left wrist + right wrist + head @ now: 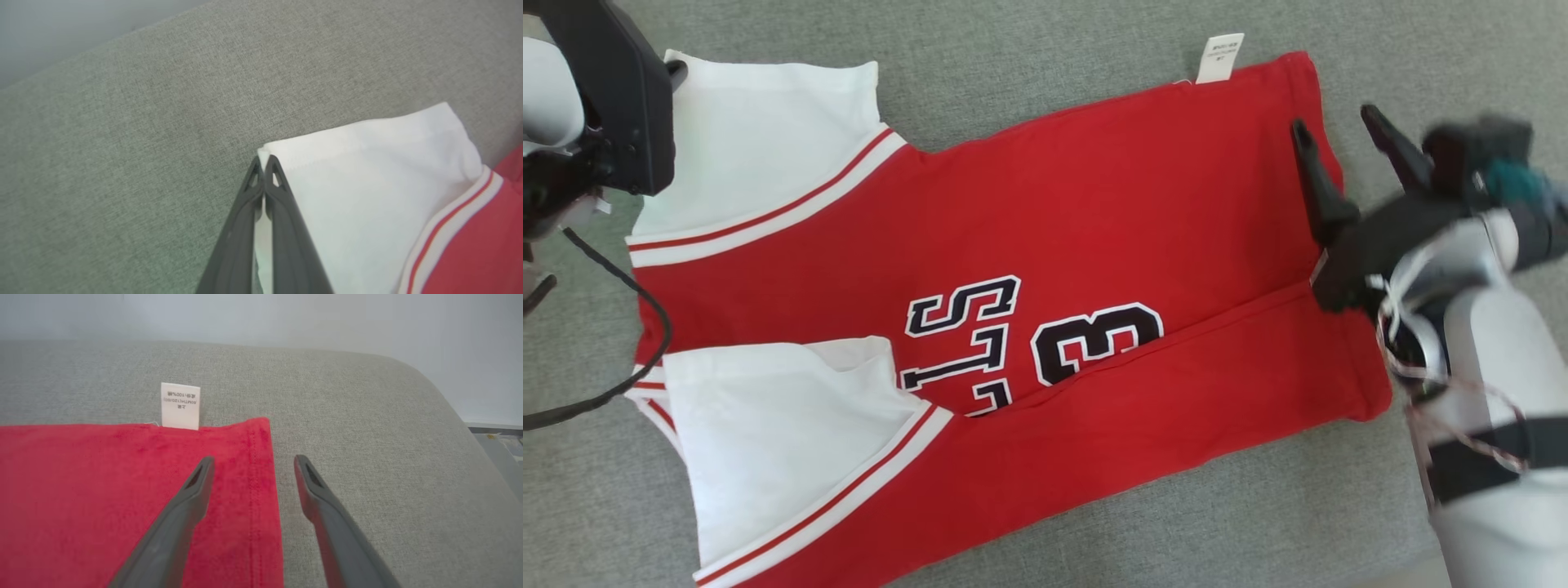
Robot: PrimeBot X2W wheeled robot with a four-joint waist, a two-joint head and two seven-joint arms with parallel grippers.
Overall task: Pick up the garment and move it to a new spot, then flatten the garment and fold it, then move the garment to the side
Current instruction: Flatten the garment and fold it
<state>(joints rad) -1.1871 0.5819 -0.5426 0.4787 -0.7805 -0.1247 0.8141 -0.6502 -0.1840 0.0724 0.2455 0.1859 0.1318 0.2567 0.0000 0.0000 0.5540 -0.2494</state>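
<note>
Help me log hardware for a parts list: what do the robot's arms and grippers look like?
The right gripper and left gripper each have two long tapered dark-grey fingers. The white right forearm carries a black strap and red-white wires.

Bright, even, diffuse light in all 3 views; colours strong; shadows faint & soft, just a thin one along the garment [1094, 204] edge; head view sharp mid-frame, but right gripper [1333, 118] & arm behind it smeared w/ motion blur; left wrist view a bit soft overall; right wrist view's bkgd hazy, washed pale at top.
</note>
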